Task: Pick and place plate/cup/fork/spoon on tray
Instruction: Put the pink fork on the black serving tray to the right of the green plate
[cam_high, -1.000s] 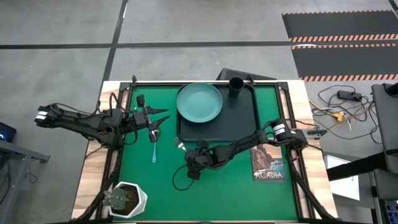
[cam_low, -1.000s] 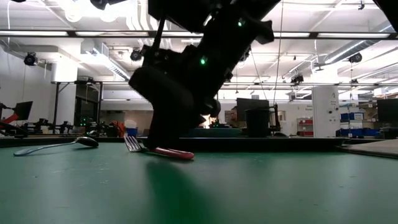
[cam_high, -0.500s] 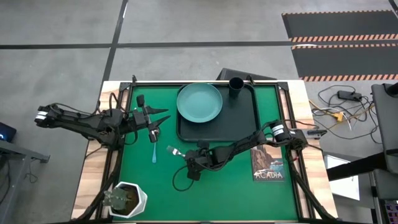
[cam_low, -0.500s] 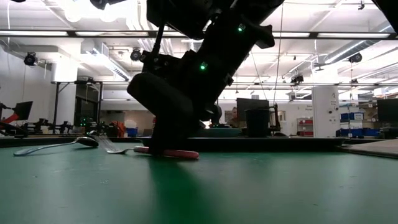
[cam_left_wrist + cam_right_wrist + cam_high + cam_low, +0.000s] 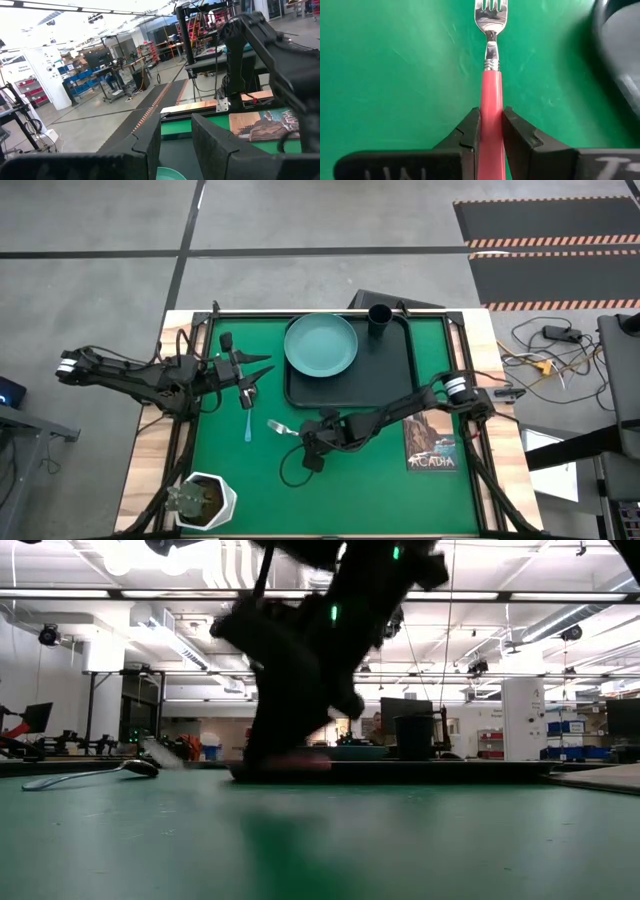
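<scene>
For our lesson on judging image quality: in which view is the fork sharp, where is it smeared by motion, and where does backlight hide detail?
Right wrist view: the fork is sharp, its handle pinched in the right gripper. Low view: it smears into a pink streak, and the arm above is a dark silhouette against bright ceiling lights. Left wrist view: the left gripper looms dark and soft against a bright room.

Fork [image 5: 491, 75] handle's rear end (past the picture's edge), tines blurred in low view.

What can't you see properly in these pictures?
- Fork: low view blurs it; the picture's bottom edge cuts off its handle end in the right wrist view.
- Plate: cut off by the left wrist picture's edge.
- Spoon: its bowl hides under the left gripper in the high view.
</scene>
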Available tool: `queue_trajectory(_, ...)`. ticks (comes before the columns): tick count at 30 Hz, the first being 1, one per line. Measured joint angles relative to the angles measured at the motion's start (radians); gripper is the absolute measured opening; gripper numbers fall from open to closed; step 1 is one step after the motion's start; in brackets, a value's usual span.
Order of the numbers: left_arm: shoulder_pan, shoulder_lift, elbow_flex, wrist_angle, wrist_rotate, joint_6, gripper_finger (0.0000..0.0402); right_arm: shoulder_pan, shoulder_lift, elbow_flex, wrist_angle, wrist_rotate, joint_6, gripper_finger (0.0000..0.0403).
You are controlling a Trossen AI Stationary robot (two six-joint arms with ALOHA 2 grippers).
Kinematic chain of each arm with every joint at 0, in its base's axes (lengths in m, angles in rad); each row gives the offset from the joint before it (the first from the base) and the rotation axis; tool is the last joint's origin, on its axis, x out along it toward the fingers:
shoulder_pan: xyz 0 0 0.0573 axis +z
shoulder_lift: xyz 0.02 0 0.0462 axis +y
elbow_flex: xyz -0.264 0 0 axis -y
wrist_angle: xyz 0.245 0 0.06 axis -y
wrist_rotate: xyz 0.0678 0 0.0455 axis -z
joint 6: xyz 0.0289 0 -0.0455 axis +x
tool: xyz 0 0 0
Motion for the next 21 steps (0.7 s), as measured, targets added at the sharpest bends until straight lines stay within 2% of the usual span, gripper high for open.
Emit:
queue_trajectory(5,0.000,-0.001,0.000,0.000,0.000,0.000,0.0091,0.004,-0.085,0.000,-0.092,-0.013,0.085,0.0051)
queue_trajectory(11,0.000,-0.001,0.000,0.000,0.000,0.000,0.0091,0.002,-0.210,-0.001,-0.317,-0.002,0.310,0.0051)
queue_trajectory(17,0.000,-0.007,0.000,0.002,0.000,0.004,0.0091,0.002,-0.312,-0.032,-0.471,0.076,0.518,0.0046)
queue_trajectory(21,0.000,-0.018,0.000,0.011,0.000,0.074,0.0091,-0.001,-0.355,-0.060,-0.574,0.136,0.634,0.0048)
